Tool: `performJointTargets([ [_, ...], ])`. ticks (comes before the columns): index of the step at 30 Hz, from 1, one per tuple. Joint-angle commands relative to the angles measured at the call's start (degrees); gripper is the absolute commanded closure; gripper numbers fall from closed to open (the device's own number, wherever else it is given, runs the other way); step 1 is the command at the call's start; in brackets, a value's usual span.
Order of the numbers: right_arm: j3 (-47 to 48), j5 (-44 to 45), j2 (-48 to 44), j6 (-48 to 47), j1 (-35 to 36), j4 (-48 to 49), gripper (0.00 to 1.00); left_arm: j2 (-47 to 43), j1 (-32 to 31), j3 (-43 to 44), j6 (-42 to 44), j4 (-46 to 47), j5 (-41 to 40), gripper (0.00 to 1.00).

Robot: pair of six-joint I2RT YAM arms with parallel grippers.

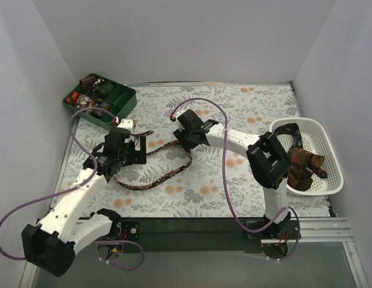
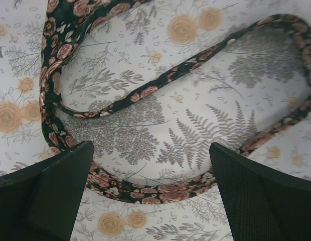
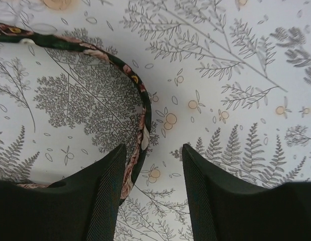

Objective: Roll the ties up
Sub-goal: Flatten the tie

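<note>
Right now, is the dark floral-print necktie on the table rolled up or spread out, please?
Spread out: the dark floral-print necktie lies in a loose open loop, uncoiled.

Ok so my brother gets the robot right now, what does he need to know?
The left gripper is open and empty, above the floral tie.
The right gripper is half open and closing, over the right side of that tie's loop.
The floral tie lies unrolled in a loose loop on the table.
The other ties sit unrolled in the white basket.
The green tray holds small bundles, maybe rolled ties; too small to tell.
Left to do: roll the floral tie, then the basket ones.
</note>
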Motion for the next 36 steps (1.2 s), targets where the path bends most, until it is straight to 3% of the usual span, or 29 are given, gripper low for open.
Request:
performJointTargets([
  [1, 0.0, -0.7, -0.4, 1.9, 0.0, -0.2, 0.53, 5.0, 1.1, 3.7, 0.6, -2.4, -8.2, 0.07],
  [10, -10.5, -3.9, -7.5, 6.0, 0.0, -0.8, 0.54, 24.3, 12.6, 7.9, 8.9, 4.3, -10.2, 0.07],
  [22, -12.5, -8.8, -8.2, 7.4, 0.0, -1.1, 0.63, 44.3, 14.7, 17.7, 17.7, 7.9, -17.0, 0.10],
  [26, -13.4, -10.9, -8.4, 7.5, 0.0, -1.2, 0.66, 48.4, 14.9, 19.9, 18.5, 7.7, -18.7, 0.19],
  [29, -14.4, -10.5, -8.3, 7.2, 0.0, -1.0, 0.67, 50.8, 15.1, 20.1, 18.6, 7.8, -19.6, 0.34],
  [30, -14.6, -10.5, -8.2, 7.0, 0.0, -1.1, 0.69, 51.3, 15.0, 19.9, 18.6, 7.9, -19.8, 0.45],
  [32, -15.3, -10.9, -8.7, 6.6, 0.0, -1.2, 0.72, 52.0, 15.1, 19.4, 18.4, 8.2, -19.9, 0.57],
  [33, -15.3, -10.9, -8.9, 6.5, 0.0, -1.2, 0.78, 52.1, 15.2, 19.1, 18.2, 8.3, -19.7, 0.73],
  [36, -15.9, -9.5, -9.9, 5.4, -0.1, -1.4, 0.92, 51.2, 15.6, 18.9, 16.8, 8.1, -19.1, 1.00],
])
